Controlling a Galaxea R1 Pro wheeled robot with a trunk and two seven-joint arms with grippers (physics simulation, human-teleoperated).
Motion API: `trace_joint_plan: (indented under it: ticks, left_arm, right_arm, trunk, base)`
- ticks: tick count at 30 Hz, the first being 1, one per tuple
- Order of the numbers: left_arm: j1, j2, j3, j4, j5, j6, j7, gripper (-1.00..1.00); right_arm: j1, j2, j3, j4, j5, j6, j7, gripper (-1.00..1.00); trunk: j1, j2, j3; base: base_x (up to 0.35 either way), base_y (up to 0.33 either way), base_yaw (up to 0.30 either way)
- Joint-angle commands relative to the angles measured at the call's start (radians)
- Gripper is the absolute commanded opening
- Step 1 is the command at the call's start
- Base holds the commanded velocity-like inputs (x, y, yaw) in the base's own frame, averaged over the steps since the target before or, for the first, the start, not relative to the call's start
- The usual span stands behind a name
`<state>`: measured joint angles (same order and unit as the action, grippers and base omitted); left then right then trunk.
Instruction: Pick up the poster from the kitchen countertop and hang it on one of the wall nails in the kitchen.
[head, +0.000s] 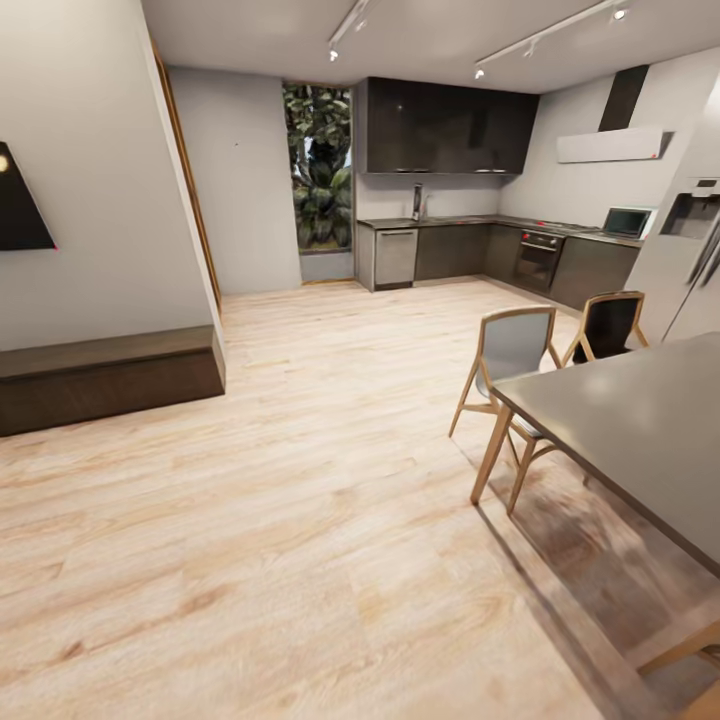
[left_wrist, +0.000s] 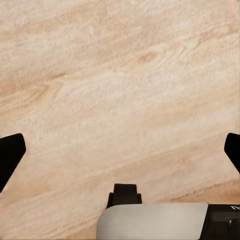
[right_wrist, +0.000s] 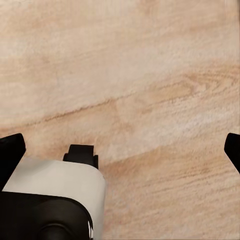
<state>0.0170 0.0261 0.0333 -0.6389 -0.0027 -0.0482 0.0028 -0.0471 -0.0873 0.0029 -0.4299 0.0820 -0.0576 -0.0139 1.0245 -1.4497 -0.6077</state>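
Pale wood-plank floor (head: 300, 480) carries a grey dining table (head: 640, 420) and two wooden chairs (head: 515, 375); at the far wall, the dark kitchen counter (head: 480, 221) tops grey cabinets.

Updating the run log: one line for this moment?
phase: in transit | kitchen countertop far ahead | poster: unseen | left fingers apart, empty | right fingers apart, empty

Pale matt wood-grain floor (head: 300, 500), glossy dark wall cabinets (head: 445, 128), a smooth matt grey desk (head: 640, 420) on wooden legs.

Grey dining table (head: 640, 430), two wooden chairs (head: 512, 350), refrigerator (head: 690, 260), wood floor (head: 300, 500).
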Motion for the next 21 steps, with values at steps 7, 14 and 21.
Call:
trace_joint_plan:
  ticks: [7, 14, 21]
  left_arm:
    - [0.0, 0.0, 0.0, -0.001, 0.0, -0.002, 0.0, 1.0]
    - [0.0, 0.0, 0.0, -0.001, 0.0, -0.002, 0.001, 1.0]
    - [0.0, 0.0, 0.001, -0.001, 0.0, -0.002, 0.0, 1.0]
  right_arm:
    - [0.0, 0.0, 0.001, 0.0, 0.009, -0.002, -0.001, 1.0]
    - [0.0, 0.0, 0.002, 0.001, 0.009, -0.002, -0.001, 1.0]
    - [0.0, 0.0, 0.002, 0.002, 0.009, -0.002, -0.001, 1.0]
  trunk:
    - [0.001, 0.0, -0.001]
    - [0.001, 0.0, -0.001]
    - [0.001, 0.0, -0.001]
  base:
    - [0.305, 0.173, 0.0]
    - [0.332, 0.05, 0.0]
    - [0.337, 0.005, 0.0]
